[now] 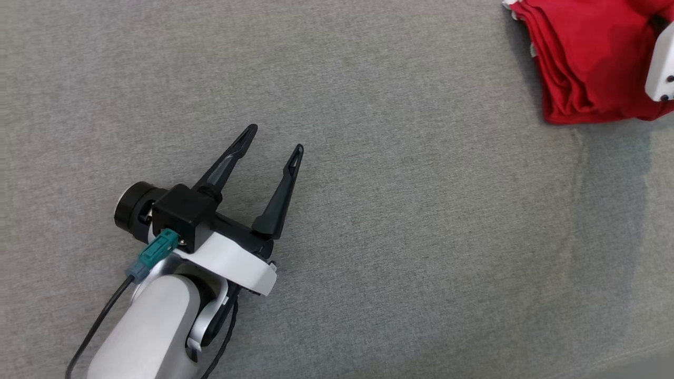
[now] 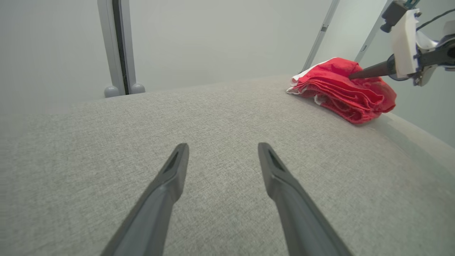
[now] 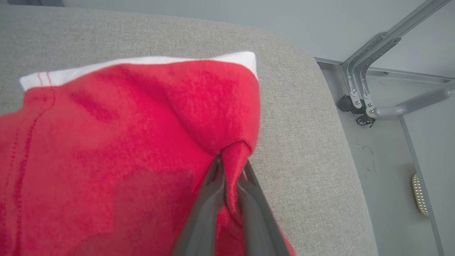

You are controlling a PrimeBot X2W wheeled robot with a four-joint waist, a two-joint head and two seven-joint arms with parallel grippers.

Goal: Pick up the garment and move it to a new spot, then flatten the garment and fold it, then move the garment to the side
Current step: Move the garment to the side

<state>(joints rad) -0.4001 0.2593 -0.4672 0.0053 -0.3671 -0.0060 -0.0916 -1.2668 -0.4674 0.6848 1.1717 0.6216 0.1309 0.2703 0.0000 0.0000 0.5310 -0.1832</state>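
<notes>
The garment (image 1: pixel 584 58) is red with a white edge and lies folded in layers at the far right corner of the grey fabric surface (image 1: pixel 368 210). In the right wrist view my right gripper (image 3: pixel 231 161) is shut on a raised pinch of the garment (image 3: pixel 124 142) near its corner. The left wrist view shows the garment (image 2: pixel 341 89) with the right gripper's dark finger (image 2: pixel 369 72) reaching into its top. My left gripper (image 1: pixel 275 139) stands open over bare fabric at the lower left, far from the garment, with nothing between its fingers (image 2: pixel 167 185).
The surface's rounded edge (image 3: pixel 337 135) runs just right of the garment, with floor and a grey metal frame on castors (image 3: pixel 362 92) beyond it. A grey upright post (image 2: pixel 119 46) stands behind the far edge. A pale part of the right arm (image 1: pixel 661 68) overlaps the garment.
</notes>
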